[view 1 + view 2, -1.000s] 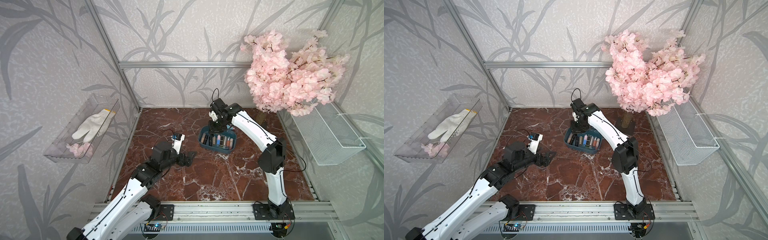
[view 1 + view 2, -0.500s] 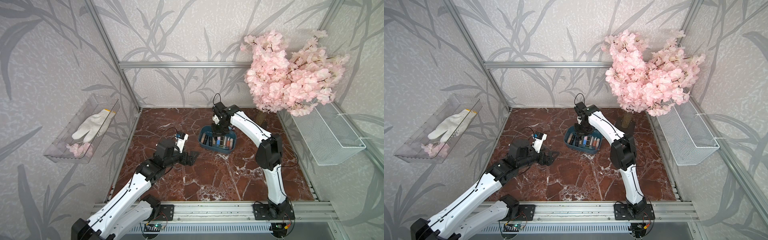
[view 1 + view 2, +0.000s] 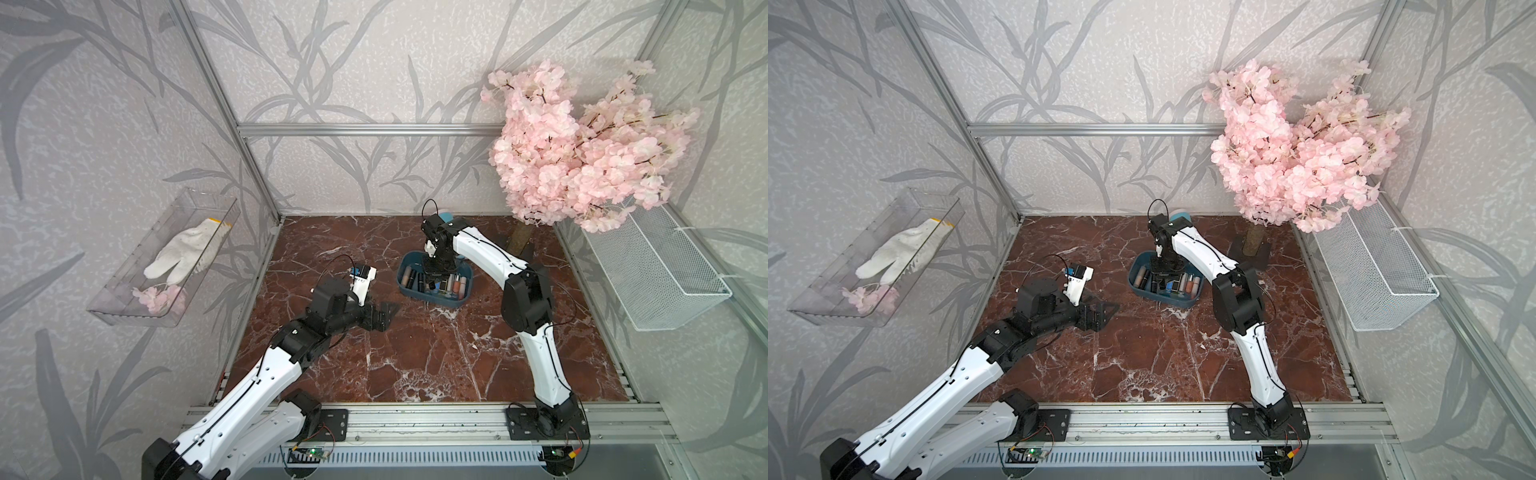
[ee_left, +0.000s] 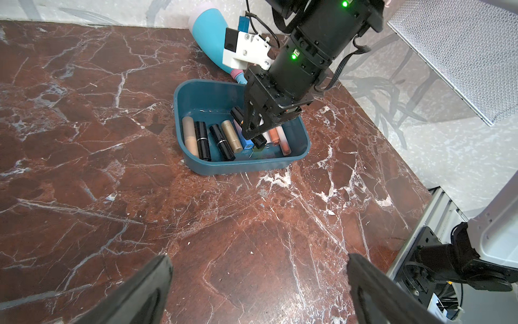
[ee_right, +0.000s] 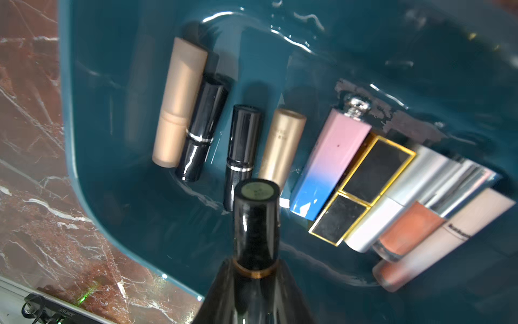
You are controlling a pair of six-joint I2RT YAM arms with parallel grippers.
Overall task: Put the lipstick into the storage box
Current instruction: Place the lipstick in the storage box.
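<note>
Marble table (image 3: 415, 353) bearing the box (image 4: 241, 165), which holds a row of tubes (image 5: 280, 146). Left gripper (image 4: 258, 258): jaws wide apart, empty, over bare table near the box. Right gripper (image 4: 252, 134): inside the box, clamped on a black lipstick (image 5: 256, 224) over the row. Compared with a second ago, the right gripper has sunk lower into the box.

Robot test cell, aluminium frame (image 3: 357, 129), wallpapered walls (image 3: 104, 104)
</note>
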